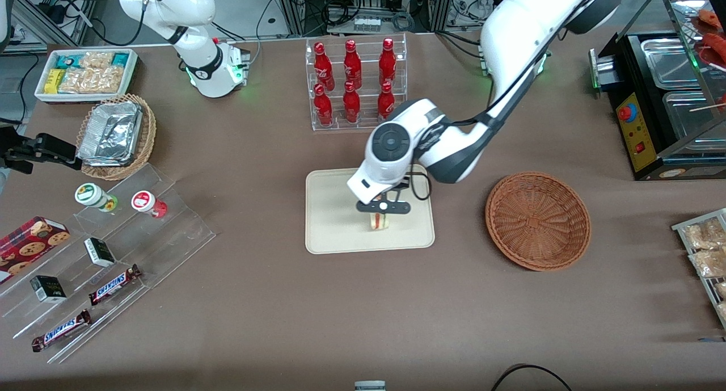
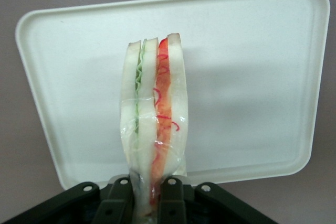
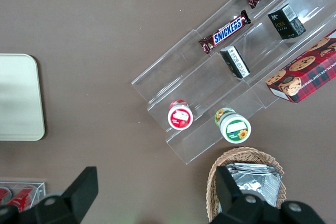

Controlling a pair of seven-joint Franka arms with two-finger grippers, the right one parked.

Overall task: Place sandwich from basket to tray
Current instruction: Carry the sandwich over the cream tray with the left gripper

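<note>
My left gripper (image 1: 382, 210) hangs over the cream tray (image 1: 329, 232), shut on the sandwich (image 1: 379, 221). In the left wrist view the wrapped sandwich (image 2: 153, 119) stands on edge between my gripper's (image 2: 147, 195) black fingers (image 2: 172, 198), its green and red filling layers showing, with the tray (image 2: 252, 51) under it. Whether its lower end touches the tray I cannot tell. The reddish-brown wicker basket (image 1: 537, 219) sits beside the tray toward the working arm's end of the table, with nothing in it.
A clear rack of red bottles (image 1: 354, 84) stands farther from the front camera than the tray. Toward the parked arm's end lie a clear stepped display (image 1: 108, 255) with snacks, a tan basket of foil containers (image 1: 116, 135) and a white snack bin (image 1: 85, 73).
</note>
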